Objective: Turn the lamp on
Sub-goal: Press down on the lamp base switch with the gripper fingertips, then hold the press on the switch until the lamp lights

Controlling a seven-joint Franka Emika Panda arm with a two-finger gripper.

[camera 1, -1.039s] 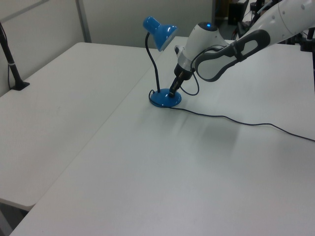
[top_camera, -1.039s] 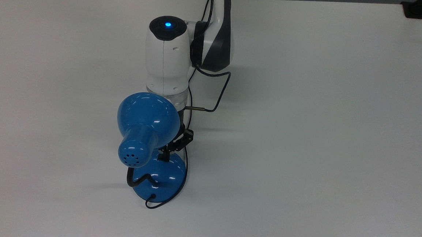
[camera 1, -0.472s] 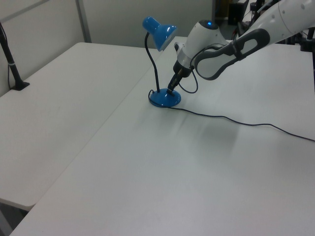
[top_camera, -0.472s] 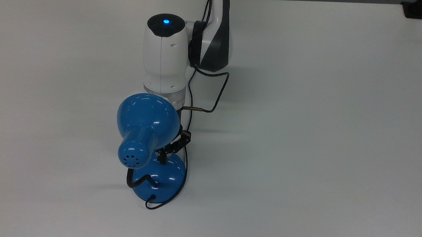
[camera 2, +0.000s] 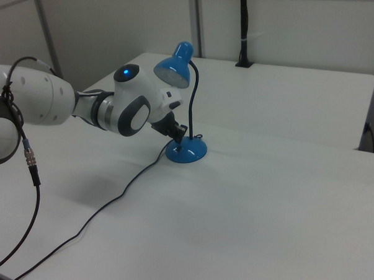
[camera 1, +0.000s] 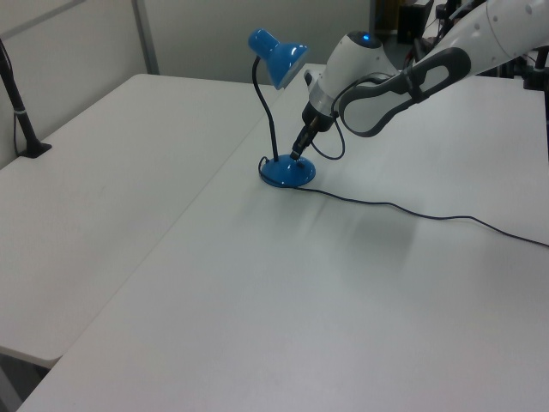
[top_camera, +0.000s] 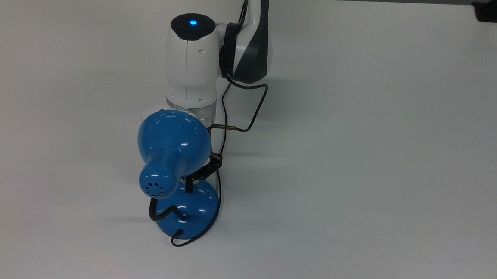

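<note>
Lamp position: I see the lamp (top_camera: 174, 161) standing upright on the white table (top_camera: 382, 143), left of centre in the top view.
Lamp base: The round blue base (camera 1: 287, 173) sits flat on the table; in the right view it is at (camera 2: 188, 150).
Gooseneck: The black neck (camera 1: 268, 120) rises from the base and curves to the shade.
Shade: The blue shade (camera 2: 173, 65) is tilted, its open mouth facing the arm; I see no glow from it.
Cord: A thin black cord (camera 1: 412, 210) runs from the base across the table toward the left view's right.
Gripper position: I see the gripper (top_camera: 190, 187) pointing down at the top of the base, at or just above its surface; whether it touches I cannot tell.
Finger state: The fingers look pressed together into one narrow black tip (camera 1: 296, 155).
Arm: The white wrist housing (top_camera: 192, 62) sits behind the shade in the top view, with a blue indicator light on.
</note>
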